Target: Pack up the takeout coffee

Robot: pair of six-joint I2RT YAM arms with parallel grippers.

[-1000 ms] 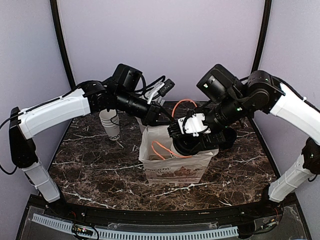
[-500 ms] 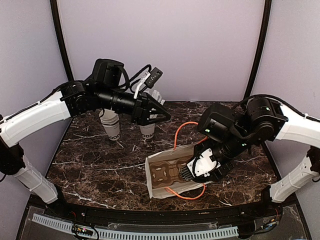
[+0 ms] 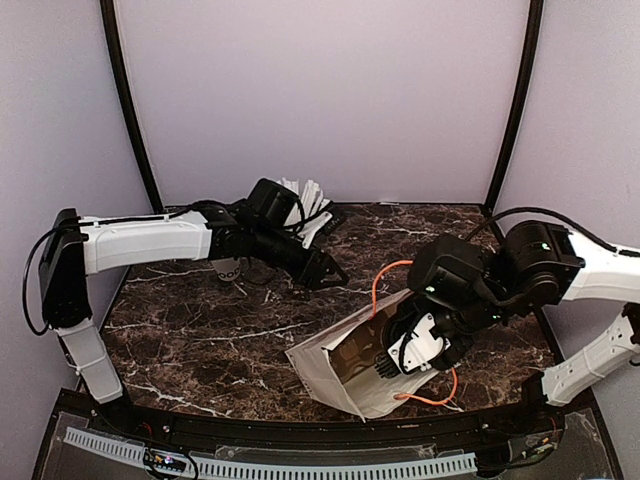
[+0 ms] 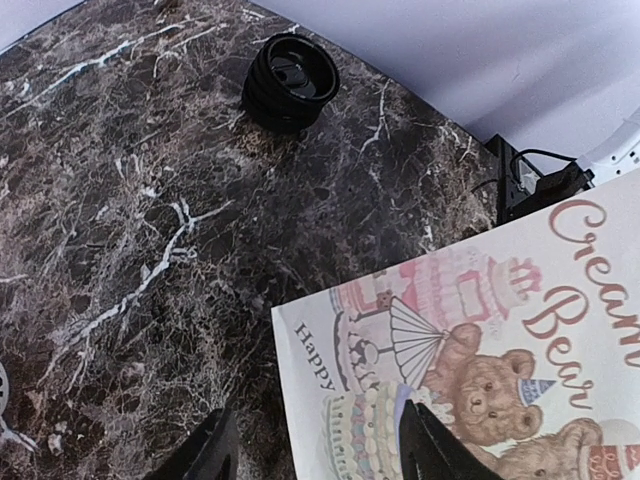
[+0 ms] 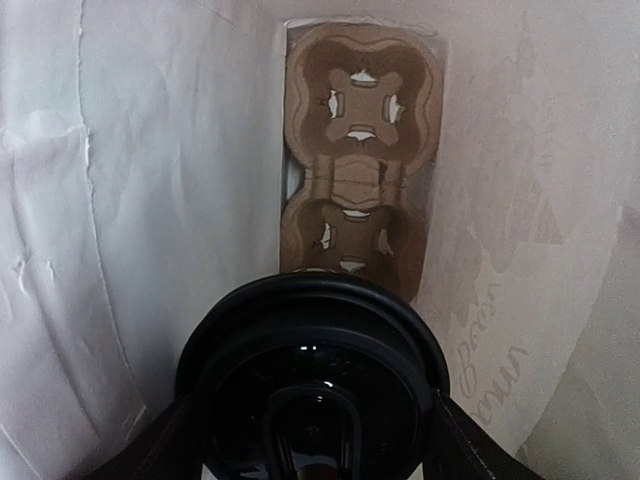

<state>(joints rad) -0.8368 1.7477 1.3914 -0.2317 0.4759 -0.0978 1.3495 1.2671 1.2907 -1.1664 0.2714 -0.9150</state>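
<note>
R claw point(image 5: 310, 452) holds coffee point(image 5: 312, 372) inside bag point(image 5: 140, 200); cardboard carrier point(image 5: 360, 170) at bottom.

A stack of round black plastic lids point(image 4: 291, 80) sits on the dark marble table point(image 4: 120, 200). Well apart lies a white paper bag printed with teddy bears point(image 4: 480, 350), its edge under the left gripper's point(image 4: 318, 452) spread fingers.

Inside paper bag point(image 5: 150, 200): open lane down to cardboard cup carrier point(image 5: 360, 170) at the bottom, white walls close left and right, near part filled by takeout coffee point(image 5: 310, 380) gripped in right tool point(image 5: 310, 450). Ahead of left tool point(image 4: 320, 455), fingers apart: bare surface point(image 4: 120, 200) up to black lid stack point(image 4: 290, 80), blocked lower right by printed face of paper bag.
</note>
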